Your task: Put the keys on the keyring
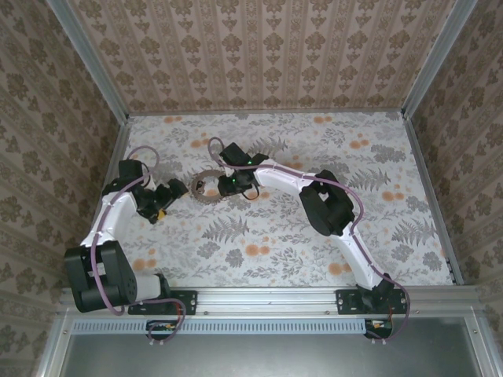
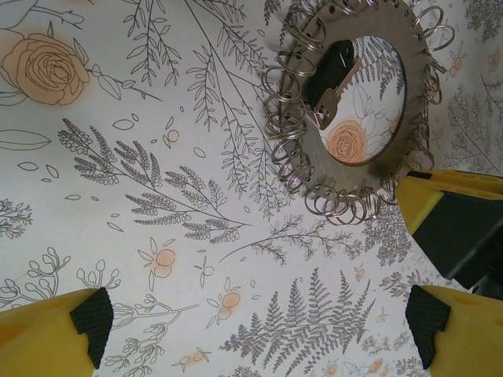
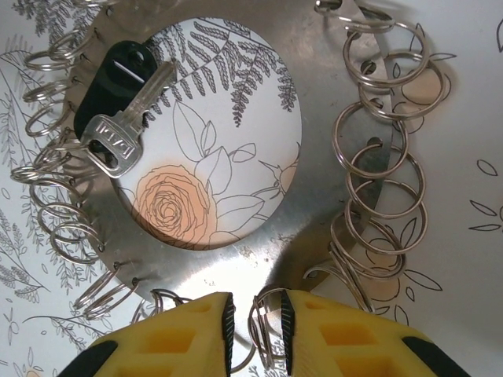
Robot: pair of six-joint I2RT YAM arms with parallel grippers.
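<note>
The keyring is a flat metal ring plate (image 3: 314, 204) with several wire split rings (image 3: 385, 181) hung round its rim; it lies flat on the floral table (image 1: 208, 188). One silver key (image 3: 130, 126) with a black plastic piece (image 3: 118, 71) rests at the inner edge of the hollow centre, also in the left wrist view (image 2: 330, 94). My right gripper (image 3: 255, 322) is at the plate's near rim, jaws narrowly apart around one upright split ring (image 3: 271, 334), with a gap at the left pad. My left gripper (image 2: 259, 322) hovers wide open just left of the plate (image 2: 346, 177), holding nothing.
The floral table surface (image 1: 314, 251) is bordered by patterned walls with metal rails at the sides and front. Purple cables loop along both arms. The right gripper's yellow finger (image 2: 456, 212) sits close beside the plate in the left wrist view.
</note>
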